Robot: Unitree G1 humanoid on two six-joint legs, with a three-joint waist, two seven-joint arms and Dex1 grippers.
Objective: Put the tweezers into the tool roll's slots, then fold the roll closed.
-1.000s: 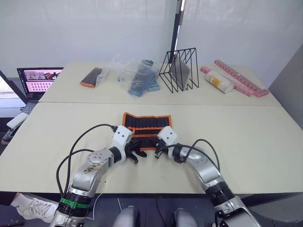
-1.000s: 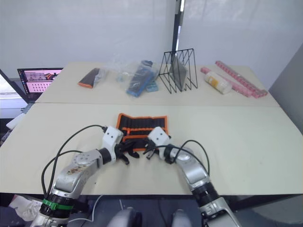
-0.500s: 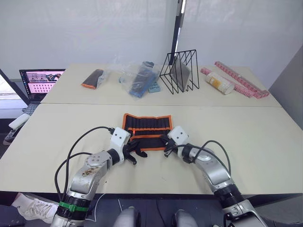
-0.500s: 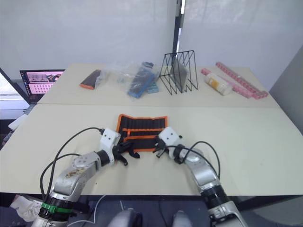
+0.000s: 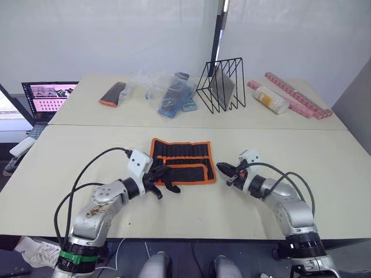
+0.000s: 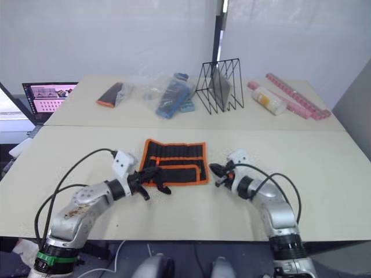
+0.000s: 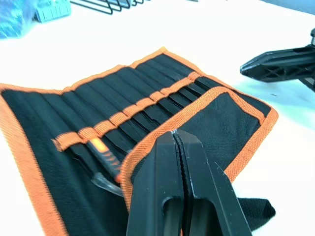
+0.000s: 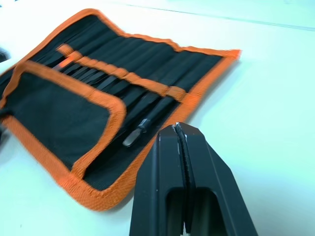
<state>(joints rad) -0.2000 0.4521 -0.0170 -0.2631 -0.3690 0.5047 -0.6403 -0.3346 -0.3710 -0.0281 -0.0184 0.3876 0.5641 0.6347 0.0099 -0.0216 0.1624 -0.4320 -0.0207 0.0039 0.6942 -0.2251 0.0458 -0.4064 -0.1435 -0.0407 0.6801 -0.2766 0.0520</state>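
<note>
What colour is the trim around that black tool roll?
Orange; the tool roll shows it best in the left wrist view.

Right end effector (image 5: 223,169) withdrawn rightward off tool roll (image 5: 181,160); roll's lower flap now folded up.

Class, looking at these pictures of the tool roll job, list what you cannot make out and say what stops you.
- How many tweezers sit in the tool roll: left wrist view, the folded flap covers their lower ends.
- What the left gripper touches: its shut fingers hide the spot.
- Contents of the plastic bag: head views, too small.
- Laptop screen's text: head views, too small.
</note>
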